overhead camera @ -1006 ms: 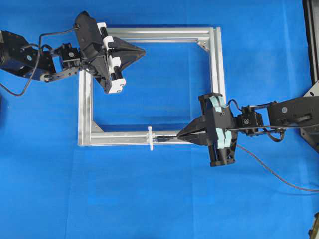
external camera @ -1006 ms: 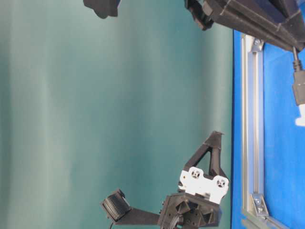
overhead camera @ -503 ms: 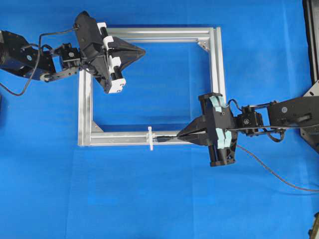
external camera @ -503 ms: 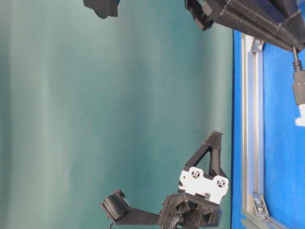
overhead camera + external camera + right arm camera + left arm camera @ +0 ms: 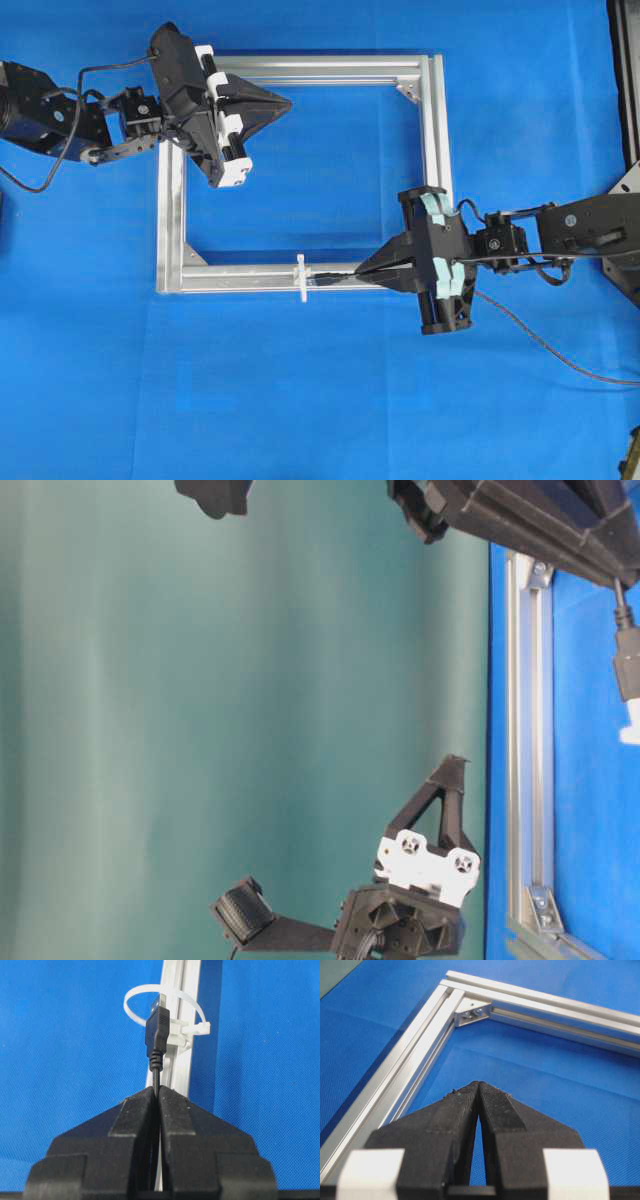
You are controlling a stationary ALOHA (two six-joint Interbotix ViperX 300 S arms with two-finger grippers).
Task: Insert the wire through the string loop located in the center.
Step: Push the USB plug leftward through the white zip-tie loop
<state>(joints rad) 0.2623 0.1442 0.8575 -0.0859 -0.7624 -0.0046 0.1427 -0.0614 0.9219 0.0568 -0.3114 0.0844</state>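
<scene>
A blue counter [image 5: 300,400] carries a rectangular silver aluminium frame [image 5: 437,130] lying flat near its middle, with small corner brackets [image 5: 407,92] set inside the corners.

The left end effector [image 5: 285,101] hangs above the frame's far left corner, its tip aimed toward the right edge of the counter. In the left wrist view its two black fingers [image 5: 462,1110] meet at the tips, closed on nothing, with blue counter and the frame corner beyond them.

The right end effector [image 5: 362,270] sits at the right end of the frame's near bar, its tip aimed toward the left edge of the counter. Its fingers [image 5: 135,1110] are pressed together and clamp the wire [image 5: 540,345] just behind the plug.

The wire is thin and black. From the grip it trails back under the right arm toward the counter's near right corner. Ahead of the grip its long axis runs along the near bar, pointing toward the counter's left edge.

The plug [image 5: 157,1035] is a dark rectangular connector with a metal tip. In the right wrist view that tip sits at the opening of the string loop [image 5: 135,997]; whether it has entered the ring cannot be told.

The string loop, a white cable tie, stands upright around the middle of the near bar.
</scene>
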